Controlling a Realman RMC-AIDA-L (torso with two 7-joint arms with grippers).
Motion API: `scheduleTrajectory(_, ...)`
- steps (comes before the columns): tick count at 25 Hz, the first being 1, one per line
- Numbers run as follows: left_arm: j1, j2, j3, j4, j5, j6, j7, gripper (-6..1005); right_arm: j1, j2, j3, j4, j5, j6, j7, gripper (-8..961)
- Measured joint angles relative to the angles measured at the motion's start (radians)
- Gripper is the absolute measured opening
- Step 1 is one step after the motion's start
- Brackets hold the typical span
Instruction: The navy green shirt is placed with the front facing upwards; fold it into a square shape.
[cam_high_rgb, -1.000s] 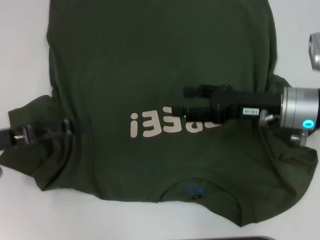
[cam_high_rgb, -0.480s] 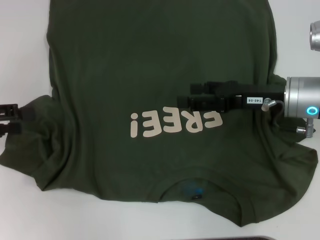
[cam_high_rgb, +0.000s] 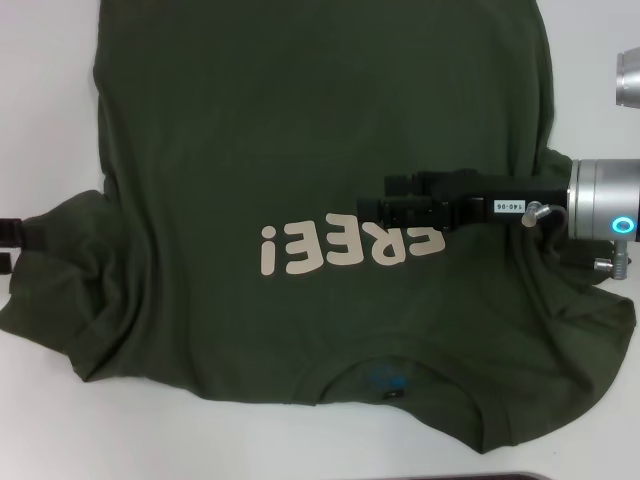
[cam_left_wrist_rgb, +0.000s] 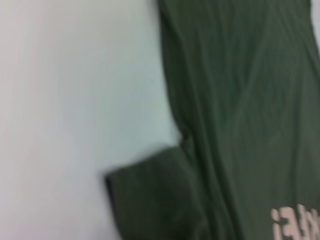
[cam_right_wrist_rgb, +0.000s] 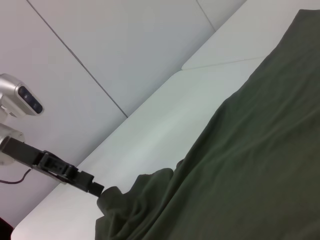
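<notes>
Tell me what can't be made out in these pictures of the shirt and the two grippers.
- Head view: the far hem of the dark olive-green cotton T-shirt is cut off by the top edge.
- Head view: an edge of the first letter of its cream chest lettering is hidden under the right gripper.
- Head view: the left gripper is cut off by the left edge; only its fingertips show.
- Left wrist view: blurred, cloth detail lost.

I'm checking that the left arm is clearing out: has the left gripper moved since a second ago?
Yes. In the head view the left gripper has pulled back leftward off the navy green shirt, now at the sleeve's outer edge.
</notes>
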Motion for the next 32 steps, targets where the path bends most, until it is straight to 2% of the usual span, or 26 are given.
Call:
scheduleTrajectory(10,-0.003,0.002,0.006,-0.011,0.05,-0.05,0.0,763,-0.005,0.0,0.001,0.001,-0.001,0.012,0.001,912)
scheduleTrajectory(17,-0.014,-0.001,0.03,-0.089,0.053,-0.108,0.017,763,-0.008,0.0,0.001,0.001,0.0,0.015,0.001,912)
scheduleTrajectory(32,-0.027,-0.003,0.048,-0.126,0.06,-0.128,0.026,764,-0.01,0.0,-0.002,0.004,0.0,0.015,0.001,911)
